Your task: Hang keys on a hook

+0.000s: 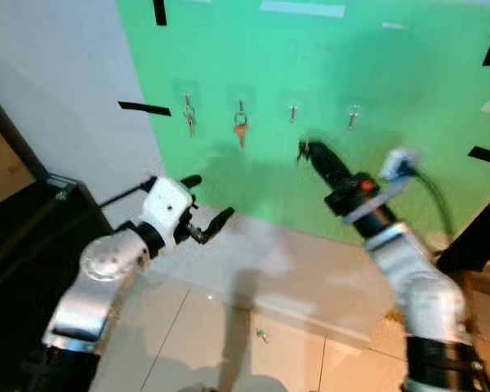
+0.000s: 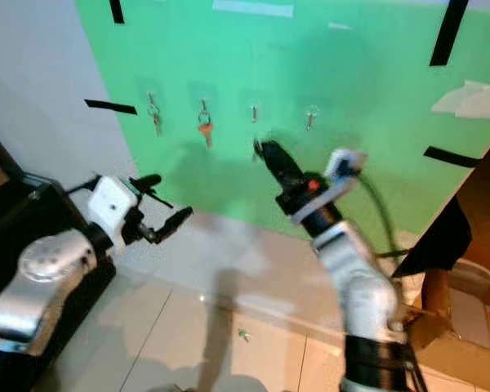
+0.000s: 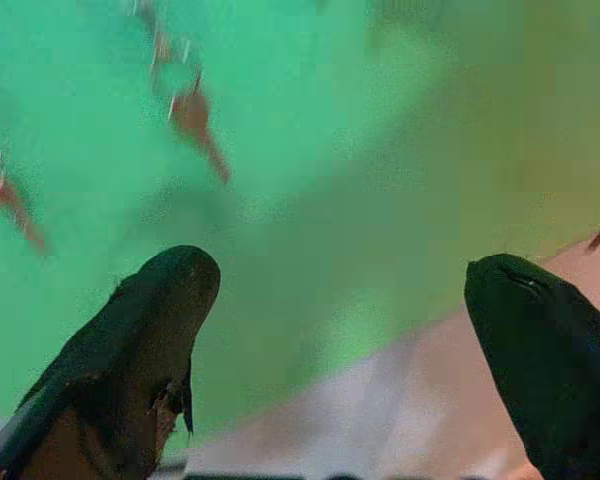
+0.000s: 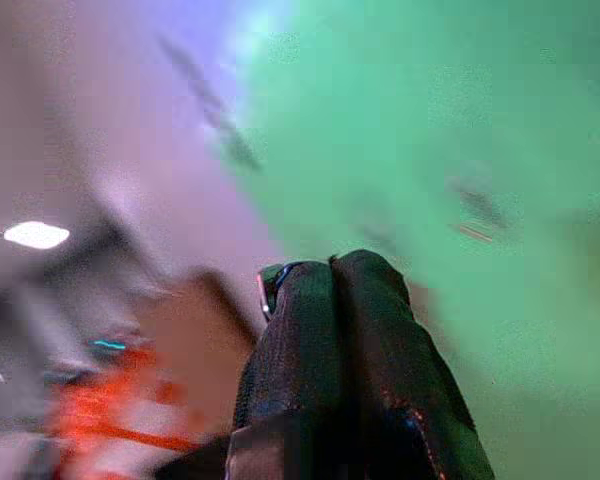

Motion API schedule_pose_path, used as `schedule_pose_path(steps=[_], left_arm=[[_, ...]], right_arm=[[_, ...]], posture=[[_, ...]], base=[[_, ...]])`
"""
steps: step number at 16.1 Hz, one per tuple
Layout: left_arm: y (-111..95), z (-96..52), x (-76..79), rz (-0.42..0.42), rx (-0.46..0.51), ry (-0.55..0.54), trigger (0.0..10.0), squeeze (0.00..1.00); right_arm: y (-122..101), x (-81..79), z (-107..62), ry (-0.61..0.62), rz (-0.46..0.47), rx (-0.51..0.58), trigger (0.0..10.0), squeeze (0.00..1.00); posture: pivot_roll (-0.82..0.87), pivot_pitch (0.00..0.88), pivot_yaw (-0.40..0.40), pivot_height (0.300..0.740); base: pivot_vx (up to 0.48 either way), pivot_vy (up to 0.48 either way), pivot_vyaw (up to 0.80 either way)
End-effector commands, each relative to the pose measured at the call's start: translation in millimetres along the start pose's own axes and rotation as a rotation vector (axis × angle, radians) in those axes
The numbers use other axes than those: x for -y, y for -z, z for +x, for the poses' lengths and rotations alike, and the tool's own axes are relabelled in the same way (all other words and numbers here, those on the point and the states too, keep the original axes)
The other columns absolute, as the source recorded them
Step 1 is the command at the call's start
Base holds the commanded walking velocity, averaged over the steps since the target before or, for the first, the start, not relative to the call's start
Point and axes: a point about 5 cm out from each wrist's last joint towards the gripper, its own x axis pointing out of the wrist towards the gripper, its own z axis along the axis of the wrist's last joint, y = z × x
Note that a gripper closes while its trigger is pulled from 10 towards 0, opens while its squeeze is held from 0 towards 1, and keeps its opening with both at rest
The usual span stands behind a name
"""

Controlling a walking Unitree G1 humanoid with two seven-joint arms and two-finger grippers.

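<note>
I see the green board (image 1: 392,65) on the wall with four small hooks in a row. On the two left hooks hang a silver key (image 1: 189,117) and a copper key (image 1: 241,131); the other two hooks (image 1: 292,113) look empty. My right gripper (image 1: 304,149) is raised just below the third hook, its jaws pressed closed, with something small and metallic between the tips. My left gripper (image 1: 206,204) waits lower, jaws wide open, holding nothing.

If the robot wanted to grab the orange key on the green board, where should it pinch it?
Probably the orange key's flat lower blade, pinched across its thin faces. It dangles freely from its hook against the green board, so coming straight from the front looks best. The open left gripper is nearest.
</note>
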Motion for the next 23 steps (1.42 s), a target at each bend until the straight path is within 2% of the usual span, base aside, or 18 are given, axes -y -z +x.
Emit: schedule_pose_path(steps=[1, 3, 5, 9, 11, 12, 13, 15, 16, 18, 19, 22, 23], left_arm=[[-10, -1.5, 1.0, -0.007, 0.037, 0.046, 10.0, 0.16], [-16, -1.9, 6.4, -0.031, 0.065, 0.091, 10.0, 0.16], [-18, -1.1, 8.2, -0.033, 0.063, 0.105, 10.0, 0.16], [-16, -1.1, 9.4, -0.043, 0.052, 0.118, 10.0, 0.16], [-15, -0.9, 9.7, -0.041, 0.046, 0.115, 10.0, 0.16], [-14, -0.7, 9.4, -0.039, 0.041, 0.110, 10.0, 0.16], [-9, -0.8, 6.8, -0.009, 0.011, 0.081, 10.0, 0.16], [-8, -0.3, 5.7, 0.000, 0.004, 0.064, 10.0, 0.17], [-7, 0.3, 5.3, 0.005, 0.001, 0.049, 10.0, 0.16], [-5, 0.8, 5.5, 0.020, -0.011, 0.037, 10.0, 0.16], [-3, 1.0, 5.7, 0.029, -0.018, 0.032, 10.0, 0.17], [-3, 2.1, 5.5, 0.035, -0.017, 0.013, 10.0, 0.16], [-3, 2.3, 6.0, 0.035, -0.016, 0.011, 10.0, 0.16]], right_arm=[[-6, -14.1, 1.1, -0.115, 0.067, 0.025, 10.0, 0.00], [-13, -30.8, -0.2, -0.255, 0.192, 0.065, 10.0, 0.00], [-13, -40.5, -3.0, -0.331, 0.263, 0.053, 10.0, 0.00], [-17, -46.1, -8.4, -0.364, 0.331, 0.058, 10.0, 0.00], [-15, -43.9, -8.9, -0.329, 0.299, 0.030, 10.0, 0.00], [-13, -40.9, -8.0, -0.292, 0.259, 0.011, 10.0, 0.00], [6, -16.4, 0.0, -0.032, -0.047, -0.130, 10.0, 0.00], [9, 17.1, 4.4, 0.282, -0.250, -0.135, 10.0, 0.00], [1, 42.7, -0.8, 0.547, -0.413, -0.101, 10.0, 0.00], [-4, 54.0, -7.6, 0.680, -0.545, -0.098, 10.0, 0.00], [-8, 55.9, -8.2, 0.710, -0.606, -0.059, 10.0, 0.00], [-19, 53.0, 3.5, 0.707, -0.716, 0.063, 10.0, 0.00], [-20, 49.7, 9.5, 0.669, -0.706, 0.090, 10.0, 0.00]], posture=[[-0.06, 0.000, 0.047, 0.740], [-0.06, 0.000, 0.045, 0.740], [-0.06, 0.000, 0.047, 0.740], [-0.07, 0.000, 0.050, 0.740], [-0.07, 0.000, 0.050, 0.740], [-0.07, 0.000, 0.050, 0.740], [-0.08, 0.000, 0.049, 0.740], [-0.07, 0.000, 0.046, 0.740], [-0.07, 0.000, 0.045, 0.740], [-0.08, 0.000, 0.043, 0.740], [-0.08, 0.000, 0.043, 0.740], [-0.08, 0.000, 0.039, 0.740], [-0.08, 0.000, 0.038, 0.740]], base=[[0.000, 0.000, 0.00], [0.000, 0.000, 0.00], [0.000, 0.000, 0.00], [0.000, 0.000, 0.00], [0.000, 0.000, 0.00], [0.000, 0.000, 0.00], [0.000, 0.000, 0.00], [0.000, 0.000, 0.00], [0.000, 0.000, 0.00], [0.000, 0.000, 0.00], [0.000, 0.000, 0.00], [0.000, 0.000, 0.00], [0.000, 0.000, 0.00]])
